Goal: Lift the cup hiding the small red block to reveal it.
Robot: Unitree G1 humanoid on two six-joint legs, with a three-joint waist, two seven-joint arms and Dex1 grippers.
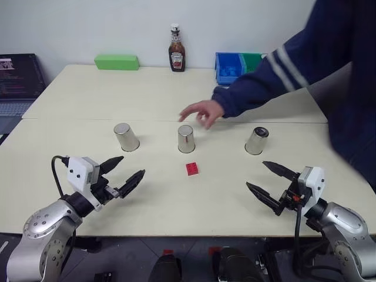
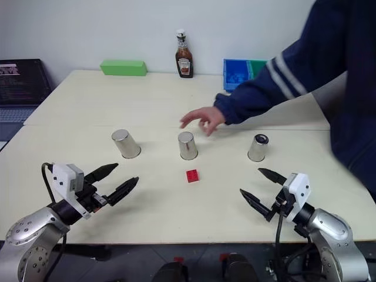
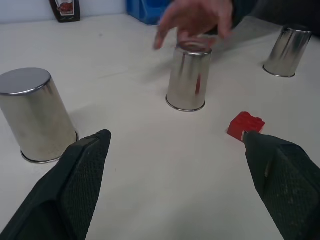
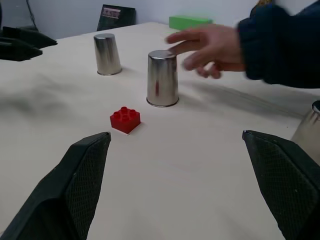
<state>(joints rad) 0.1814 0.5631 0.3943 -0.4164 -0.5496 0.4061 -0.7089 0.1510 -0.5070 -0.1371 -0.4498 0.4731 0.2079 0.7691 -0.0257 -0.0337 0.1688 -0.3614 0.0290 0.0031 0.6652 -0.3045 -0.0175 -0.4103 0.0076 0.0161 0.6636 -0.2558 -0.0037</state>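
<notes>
Cream tabletop [image 1: 164, 205] against a white wall, seen from the head view: three steel cups upside down in a row, left cup [image 1: 126, 136], middle cup [image 1: 185, 138], right cup [image 1: 257, 140]. Small red block [image 1: 191, 169] uncovered, lying on the table just in front of the middle cup, not touching it. Person's hand [image 1: 202, 111] in a dark blue sleeve [image 1: 276, 76] reaching in over the middle cup. Left gripper [image 1: 122, 173] and right gripper [image 1: 271, 180] low over the near edge, both spread wide, holding nothing. At the back: green block [image 1: 116, 61], sauce bottle [image 1: 176, 49], blue bin [image 1: 235, 66], laptop [image 1: 17, 79] off to the left. Left wrist view: two black fingers [image 3: 82, 170] wide apart, empty; middle cup centred with the hand right above it, block just beside one fingertip. Right wrist view: fingers [image 4: 87, 170] equally wide, empty; block in the open in front of the middle cup, hand hovering at its rim. Risks, as judgement: no cup hides the block yet, so any lift now reveals nothing; reaching in now risks collision with the hand, the main obstruction; loose block easily nudged by a fingertip; identical cups easy to confuse; smooth tapered steel liable to slip or tip.
</notes>
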